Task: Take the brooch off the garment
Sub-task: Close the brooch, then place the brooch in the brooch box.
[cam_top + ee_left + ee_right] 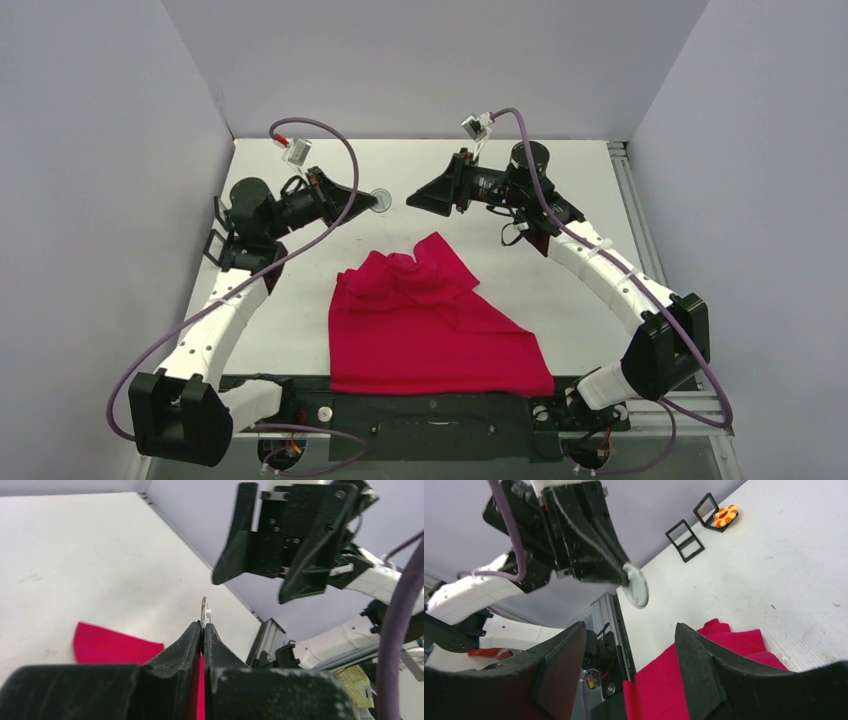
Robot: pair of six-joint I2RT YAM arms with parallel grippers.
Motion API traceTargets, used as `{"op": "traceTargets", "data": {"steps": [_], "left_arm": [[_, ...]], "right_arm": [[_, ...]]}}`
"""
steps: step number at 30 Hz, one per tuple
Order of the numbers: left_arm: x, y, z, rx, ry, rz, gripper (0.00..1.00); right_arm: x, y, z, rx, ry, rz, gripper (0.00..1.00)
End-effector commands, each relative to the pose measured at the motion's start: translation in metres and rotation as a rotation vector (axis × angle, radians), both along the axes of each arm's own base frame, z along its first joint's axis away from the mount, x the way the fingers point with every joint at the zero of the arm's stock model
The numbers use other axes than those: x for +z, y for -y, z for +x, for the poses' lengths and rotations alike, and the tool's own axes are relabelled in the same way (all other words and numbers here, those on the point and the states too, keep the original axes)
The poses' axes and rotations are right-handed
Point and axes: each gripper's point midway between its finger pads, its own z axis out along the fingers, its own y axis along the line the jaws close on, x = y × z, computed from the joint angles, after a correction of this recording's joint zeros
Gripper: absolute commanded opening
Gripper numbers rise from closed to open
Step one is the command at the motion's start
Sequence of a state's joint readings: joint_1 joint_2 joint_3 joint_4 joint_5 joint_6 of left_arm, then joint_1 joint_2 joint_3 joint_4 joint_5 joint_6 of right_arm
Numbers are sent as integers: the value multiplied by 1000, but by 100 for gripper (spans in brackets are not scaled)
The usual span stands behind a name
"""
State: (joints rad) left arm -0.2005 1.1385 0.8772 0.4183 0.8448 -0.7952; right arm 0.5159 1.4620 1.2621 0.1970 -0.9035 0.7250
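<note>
White table [300, 320]; red garment [430, 330] lies crumpled; brooch [636, 586] round, pale.

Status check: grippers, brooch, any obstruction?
Left gripper jaws shut on brooch, held clear of red T-shirt. Right gripper jaws open, empty, facing it. Nothing blocking.

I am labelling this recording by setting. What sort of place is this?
Most likely a robotics lab test cell: plain walls enclose a white table on three sides, the left arm and right arm are bolted at its near edge, and a red T-shirt lies on it.
</note>
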Motion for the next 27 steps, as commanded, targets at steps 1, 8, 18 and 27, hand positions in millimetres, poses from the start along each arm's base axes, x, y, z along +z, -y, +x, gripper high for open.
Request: {"op": "traceTargets", "data": {"steps": [1, 8, 18, 27], "left_arm": [[-21, -36, 18, 117, -75, 198, 0], [-89, -135, 35, 458, -223, 759, 0], [-164, -283, 37, 826, -433, 1466, 0], [-217, -353, 68, 854, -535, 1844, 0]], "right_arm": [[19, 10, -8, -15, 132, -31, 62], [-26, 40, 9, -65, 116, -248, 64], [-67, 78, 30, -71, 117, -456, 64], [-89, 101, 37, -55, 90, -507, 64]]}}
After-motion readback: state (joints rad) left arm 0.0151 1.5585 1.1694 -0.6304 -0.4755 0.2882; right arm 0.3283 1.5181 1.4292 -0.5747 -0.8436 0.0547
